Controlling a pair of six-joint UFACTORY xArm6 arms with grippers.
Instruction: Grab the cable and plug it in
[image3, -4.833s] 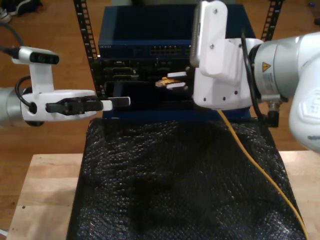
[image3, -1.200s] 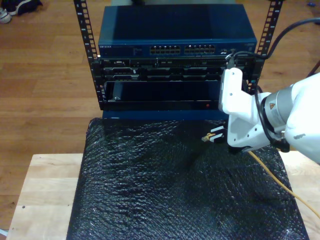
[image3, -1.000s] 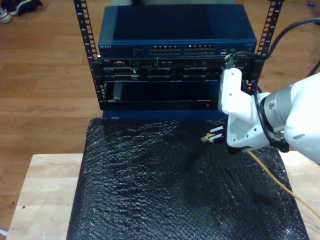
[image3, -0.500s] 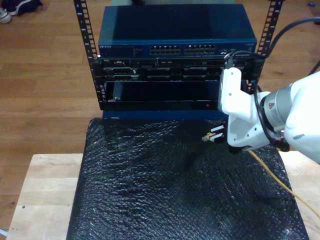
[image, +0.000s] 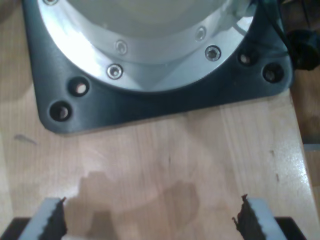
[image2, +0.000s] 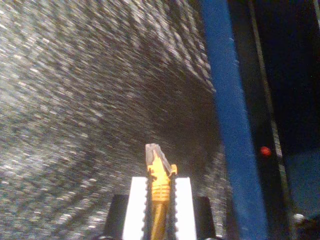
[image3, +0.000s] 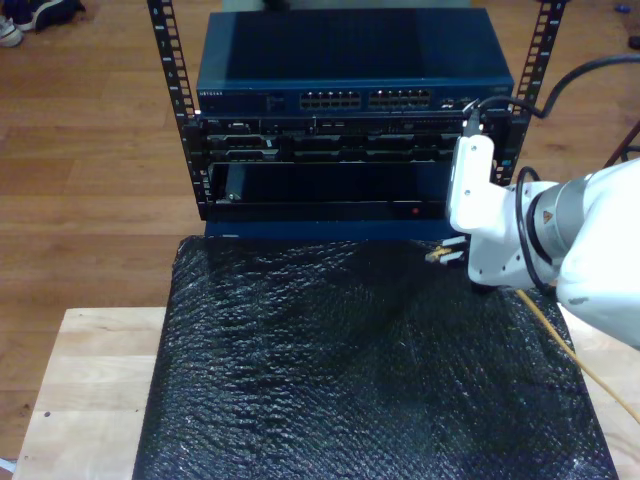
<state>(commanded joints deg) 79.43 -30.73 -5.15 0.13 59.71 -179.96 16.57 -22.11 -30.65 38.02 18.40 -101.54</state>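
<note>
Exterior high overhead; 2 wrist close-ups downward.

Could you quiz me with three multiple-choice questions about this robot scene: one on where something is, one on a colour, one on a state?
1. In the exterior view, where is the rack of network gear?
A. Beyond the black mat
B. On the mat
C. Under the wooden table

2. What colour is the cable?
A. Green
B. Yellow-orange
C. White

3. What is my second gripper doing?
A. Open, holding nothing
B. Shut on the cable
C. Gripping the mat

Answers: 1 A, the rack stands past the mat's far edge. 2 B, it shows yellow-orange between the pads. 3 B, the pads pinch the cable just behind its plug.
</note>
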